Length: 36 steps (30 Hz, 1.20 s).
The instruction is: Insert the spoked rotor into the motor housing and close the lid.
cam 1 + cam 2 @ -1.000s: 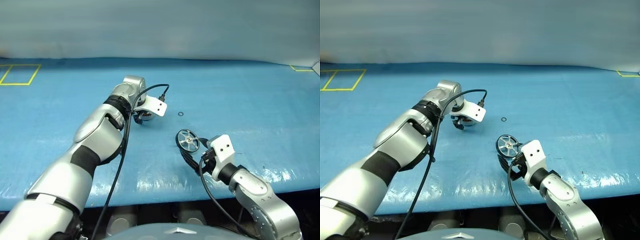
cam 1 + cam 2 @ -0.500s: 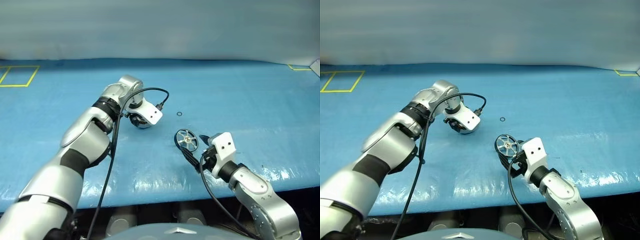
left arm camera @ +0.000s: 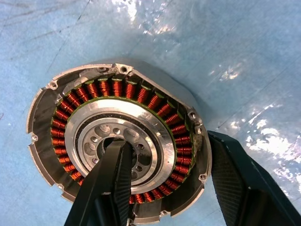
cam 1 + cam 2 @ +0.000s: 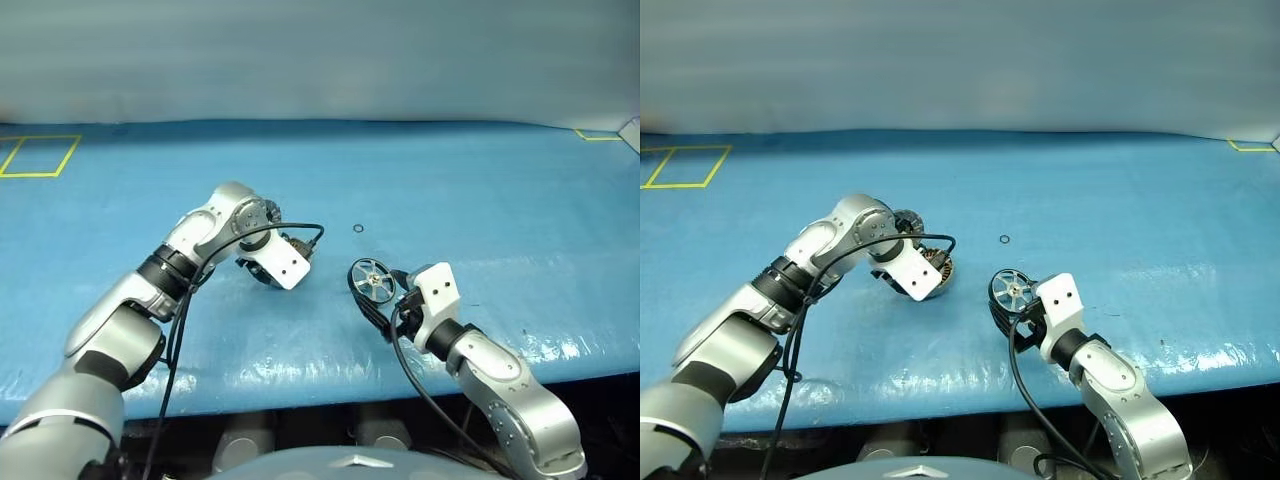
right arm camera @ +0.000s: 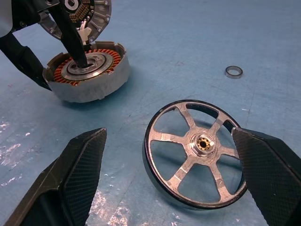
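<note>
- The housing is seen as a shallow round silver cup with a ring of copper-orange windings around a bright silver hub drilled with small holes; its outer wall is plain grey.
- The housing is placed on the blue table, at about nine o'clock from the wheel and near it, not touching.
- The lid is seen standing open at the housing's far edge, its inner face marked by radial segments around a dark centre (tilted up rather than lying flat).
- The wheel is shiny silver with six thin spokes, a small brass-coloured hub centre and a dark rim; it rests tilted on the table.
- A tiny ring is seen at about twelve o'clock from the wheel, well apart from it.
- The left gripper is closed on the housing: one black finger is set inside the hub opening and the other outside the wall.
- The right gripper is held wide, its two fingers on either side of the wheel, with nothing gripped.
- The windings and hub holes are shown clearly in the left wrist view; the lid and tiny ring are given by the right wrist view.
- Yellow tape lines at the table's far left corner are added by the head views.
</note>
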Available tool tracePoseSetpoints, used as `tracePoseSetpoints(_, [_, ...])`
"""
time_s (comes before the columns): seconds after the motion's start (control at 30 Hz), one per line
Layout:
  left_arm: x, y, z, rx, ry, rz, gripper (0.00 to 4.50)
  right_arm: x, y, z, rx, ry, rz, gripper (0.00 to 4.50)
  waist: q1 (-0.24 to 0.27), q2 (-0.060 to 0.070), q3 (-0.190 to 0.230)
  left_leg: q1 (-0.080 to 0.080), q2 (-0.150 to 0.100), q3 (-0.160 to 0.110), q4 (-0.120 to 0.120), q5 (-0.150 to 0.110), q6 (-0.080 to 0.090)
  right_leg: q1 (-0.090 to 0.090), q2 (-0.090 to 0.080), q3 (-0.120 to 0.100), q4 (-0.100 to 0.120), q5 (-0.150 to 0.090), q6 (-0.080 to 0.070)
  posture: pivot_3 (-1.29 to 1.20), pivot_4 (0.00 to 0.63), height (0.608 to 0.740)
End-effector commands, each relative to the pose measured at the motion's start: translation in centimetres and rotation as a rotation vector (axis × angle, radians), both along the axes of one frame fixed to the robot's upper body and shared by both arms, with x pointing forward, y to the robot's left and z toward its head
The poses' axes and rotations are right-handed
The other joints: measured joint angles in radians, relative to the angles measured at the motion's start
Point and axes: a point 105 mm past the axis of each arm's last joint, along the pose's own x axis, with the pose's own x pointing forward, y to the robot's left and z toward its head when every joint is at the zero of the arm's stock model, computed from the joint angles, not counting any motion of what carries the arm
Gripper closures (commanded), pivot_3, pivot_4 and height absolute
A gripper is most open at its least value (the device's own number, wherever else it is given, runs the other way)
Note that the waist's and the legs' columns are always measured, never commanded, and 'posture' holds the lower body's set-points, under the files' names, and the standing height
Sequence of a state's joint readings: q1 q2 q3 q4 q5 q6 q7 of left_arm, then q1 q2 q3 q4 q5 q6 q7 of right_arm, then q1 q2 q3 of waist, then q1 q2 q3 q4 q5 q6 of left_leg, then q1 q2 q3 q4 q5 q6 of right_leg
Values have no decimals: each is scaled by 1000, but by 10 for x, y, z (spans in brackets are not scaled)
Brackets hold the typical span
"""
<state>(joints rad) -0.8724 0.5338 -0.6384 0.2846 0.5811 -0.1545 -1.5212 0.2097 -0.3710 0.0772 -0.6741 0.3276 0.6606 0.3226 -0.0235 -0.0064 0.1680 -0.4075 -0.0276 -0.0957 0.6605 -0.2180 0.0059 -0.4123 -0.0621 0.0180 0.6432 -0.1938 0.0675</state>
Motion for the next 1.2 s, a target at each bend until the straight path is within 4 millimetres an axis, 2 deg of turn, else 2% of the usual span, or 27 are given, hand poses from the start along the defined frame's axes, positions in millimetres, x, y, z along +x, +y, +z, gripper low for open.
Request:
tracePoseSetpoints(0.03, [-17,-5,-7,16,59,-51,2424,1,3,10,13,-45,13,0,0,0,0,0,0,0,0,0,0,0,0,0,0,0,0,0,150,740])
tracePoseSetpoints(0.53, [-40,-5,-12,51,89,-166,2424,1,3,11,10,-41,20,0,0,0,0,0,0,0,0,0,0,0,0,0,0,0,0,0,150,740])
tracePoseSetpoints(0.57, [-41,-5,-12,52,90,-176,1689,1,3,11,10,-41,20,0,0,0,0,0,0,0,0,0,0,0,0,0,0,0,0,0,150,740])
tracePoseSetpoints(0.73, [-49,-5,-11,49,84,-217,71,1,2,12,4,-42,25,0,1,0,0,0,0,0,0,0,0,-1,0,0,0,0,0,0,150,740])
tracePoseSetpoints(0.83, [-53,-11,-2,14,59,-245,28,0,2,11,3,-38,25,0,3,0,0,-1,0,0,0,0,0,-1,0,0,-1,0,0,0,150,740])
tracePoseSetpoints(1.0, [-71,-28,26,-127,48,-272,28,-3,1,13,4,-38,26,0,3,0,0,-3,0,-1,0,0,0,-3,0,0,-1,0,0,0,150,740])
tracePoseSetpoints(1.2, [-81,-36,61,-330,-29,-201,28,-4,-11,24,31,-68,-15,0,-2,0,1,-2,1,-1,0,0,0,-3,1,0,0,0,0,0,150,740])
